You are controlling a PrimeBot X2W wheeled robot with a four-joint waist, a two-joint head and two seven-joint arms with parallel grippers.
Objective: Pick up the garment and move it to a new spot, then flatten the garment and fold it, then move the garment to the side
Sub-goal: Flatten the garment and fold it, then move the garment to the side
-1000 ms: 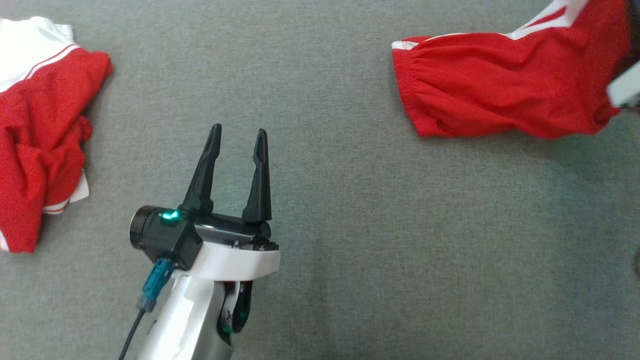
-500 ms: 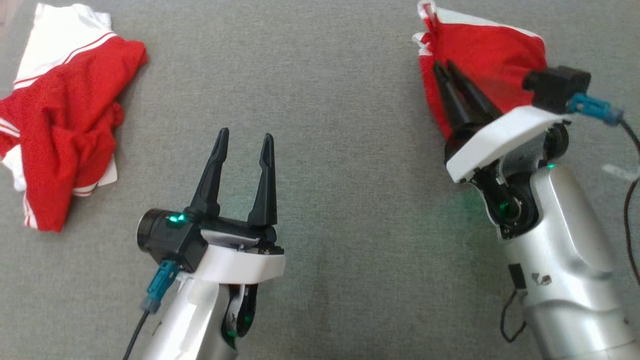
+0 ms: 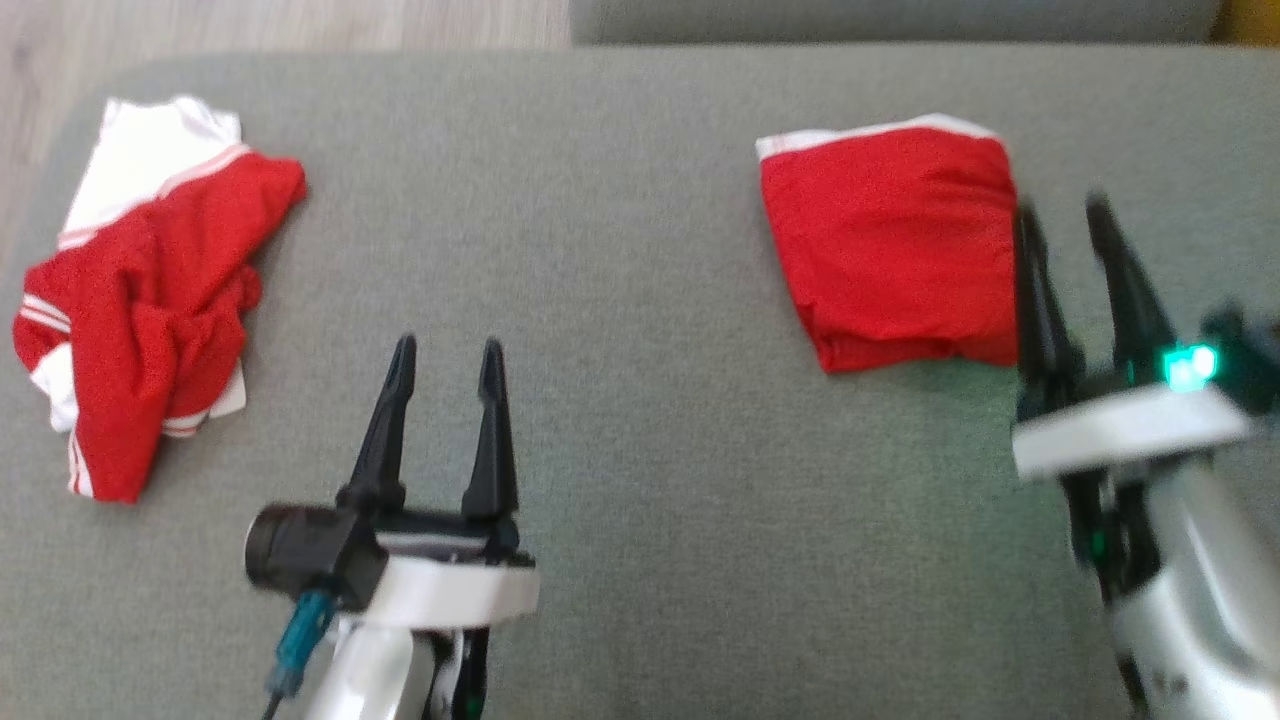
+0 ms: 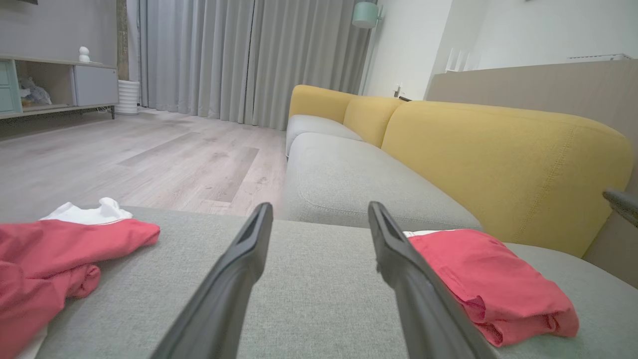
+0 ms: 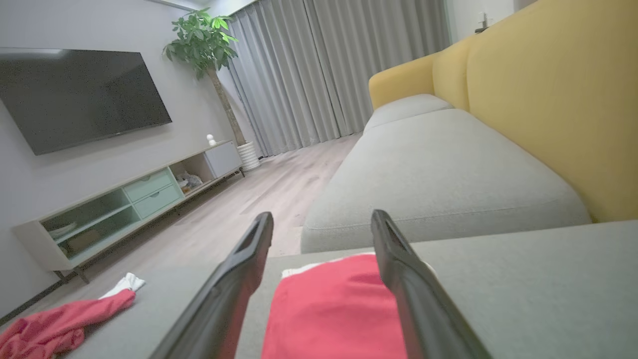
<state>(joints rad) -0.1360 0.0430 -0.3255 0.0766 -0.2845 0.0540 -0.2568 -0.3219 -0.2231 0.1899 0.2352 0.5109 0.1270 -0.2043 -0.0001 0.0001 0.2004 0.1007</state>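
Red folded garment (image 3: 890, 240): there it is, a neat rectangle with a white band along its far edge, lying flat on the grey cushion (image 3: 620, 300), out on my right side.
Right gripper (image 3: 1062, 210): my fingers are spread apart, nothing between them! In the head view the inner finger lies along the garment's right edge. Whether it touches or sits just above, I cannot tell, because the picture is blurred there.
Right wrist view: red cloth sits directly below and between my two fingers, with the white band at its far end.
Left gripper (image 3: 447, 347): fingers parted here too, and empty. They are over bare grey fabric between the two garments, well apart from both.
Crumpled garment (image 3: 140, 300): red and white with striped trim, bunched in a heap at the cushion's left end, near the rounded corner.
Yellow sofa back (image 4: 498, 159): it rises behind the folded piece in the left wrist view.
Wooden floor (image 4: 149, 159): pale planks past the cushion's far edge.
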